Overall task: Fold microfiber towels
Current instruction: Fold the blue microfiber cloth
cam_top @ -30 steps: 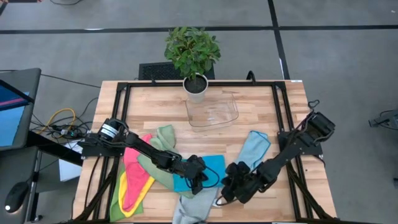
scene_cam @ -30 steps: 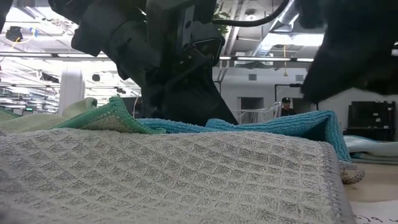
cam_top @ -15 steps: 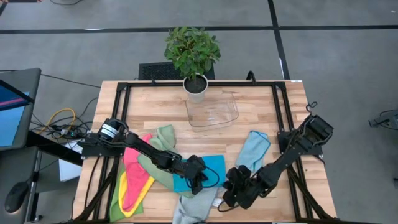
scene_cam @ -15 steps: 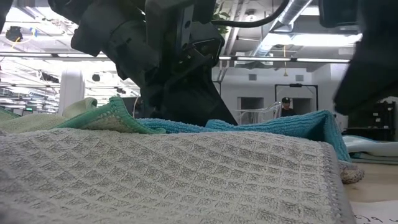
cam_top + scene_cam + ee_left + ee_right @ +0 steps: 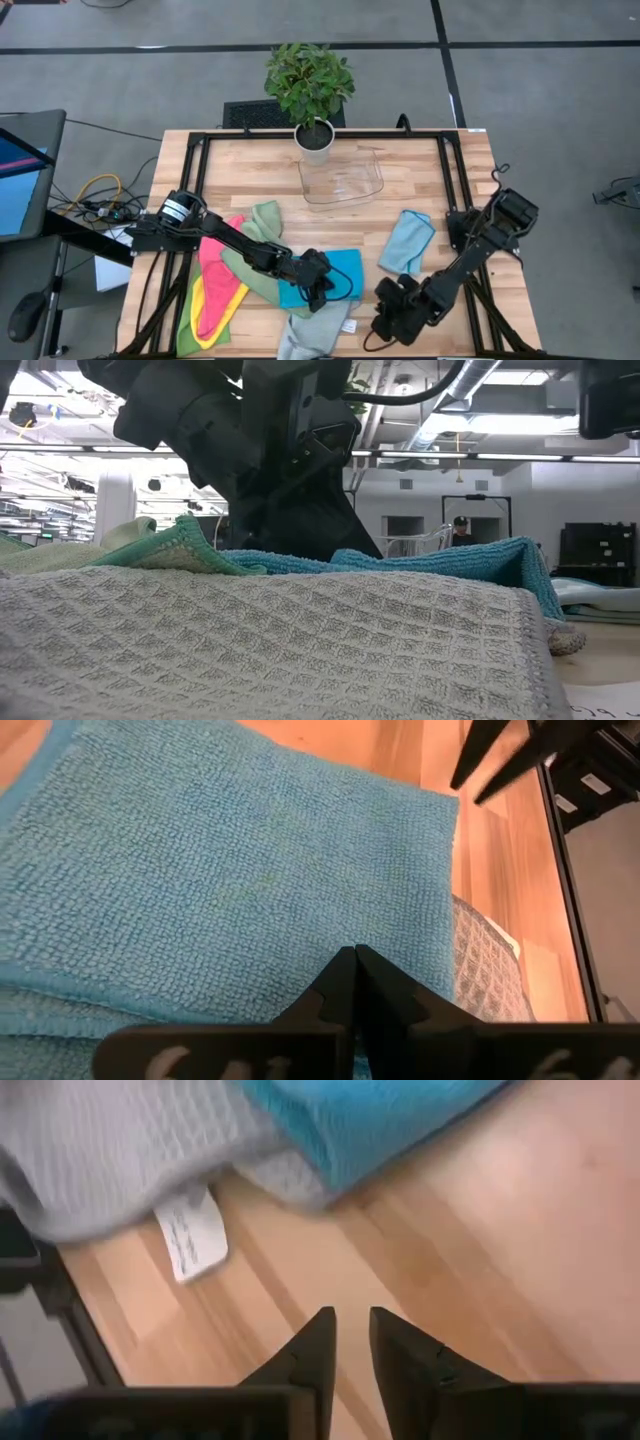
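— What's the surface like from where you stand?

— A pale wooden desk (image 5: 240, 170) with a black frame round it, on a grey floor (image 5: 560, 110). Level across it you see a big hall with strip lights, and a person (image 5: 459, 531) far at the back.

— How many cloths?

— Seven, I count. Nearest the front edge, a grey waffle cloth (image 5: 312, 335) with a white tag. Just behind it a bright blue cloth (image 5: 340, 272). To the left a heap: a brighter green cloth at the bottom, a yellow cloth on that, a pink cloth (image 5: 215, 285) on it, a green cloth (image 5: 255, 255) across both. Off right, on its own, a light blue cloth (image 5: 408, 240).

— And the arms?

— Two. The left gripper (image 5: 355, 960) has its jaws pressed tight together, down against the bright blue cloth near its front edge. The right gripper (image 5: 350, 1325) hangs over bare wood just right of the grey cloth, jaws a narrow slit apart, holding nothing.

— Anything farther back?

— One clear plastic tray (image 5: 343, 183) mid-desk, and one potted plant (image 5: 311, 88) at the far edge.
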`<state>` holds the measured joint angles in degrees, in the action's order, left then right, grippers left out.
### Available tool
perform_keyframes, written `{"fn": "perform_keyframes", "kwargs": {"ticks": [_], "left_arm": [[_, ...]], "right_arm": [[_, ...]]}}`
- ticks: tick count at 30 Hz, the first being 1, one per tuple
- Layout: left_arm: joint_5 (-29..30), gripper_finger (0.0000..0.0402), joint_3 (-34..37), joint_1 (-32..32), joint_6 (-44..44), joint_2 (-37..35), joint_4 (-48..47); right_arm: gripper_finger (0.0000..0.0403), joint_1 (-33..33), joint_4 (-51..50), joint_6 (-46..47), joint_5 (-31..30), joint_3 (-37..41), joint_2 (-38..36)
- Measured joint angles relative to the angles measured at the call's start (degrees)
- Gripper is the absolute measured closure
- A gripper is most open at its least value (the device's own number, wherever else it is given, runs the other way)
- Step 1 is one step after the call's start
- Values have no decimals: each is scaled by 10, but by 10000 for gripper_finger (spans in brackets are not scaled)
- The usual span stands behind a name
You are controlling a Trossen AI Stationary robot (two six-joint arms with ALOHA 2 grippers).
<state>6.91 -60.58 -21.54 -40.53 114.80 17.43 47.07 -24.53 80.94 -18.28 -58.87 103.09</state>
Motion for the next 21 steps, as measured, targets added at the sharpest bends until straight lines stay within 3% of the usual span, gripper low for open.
{"fn": "perform_keyframes", "kwargs": {"ticks": [3, 10, 14, 21], "left_arm": [[10, 401, 0, 0, 0, 0, 0], [10, 401, 0, 0, 1, 0, 0], [10, 401, 0, 0, 2, 0, 0], [10, 401, 0, 0, 4, 0, 0]], "right_arm": [[271, -15, 4, -25, 28, 0, 0], [185, -66, 8, -26, 32, 0, 0], [176, -82, 10, -38, 32, 0, 0], [194, -89, 22, -43, 18, 0, 1]]}}
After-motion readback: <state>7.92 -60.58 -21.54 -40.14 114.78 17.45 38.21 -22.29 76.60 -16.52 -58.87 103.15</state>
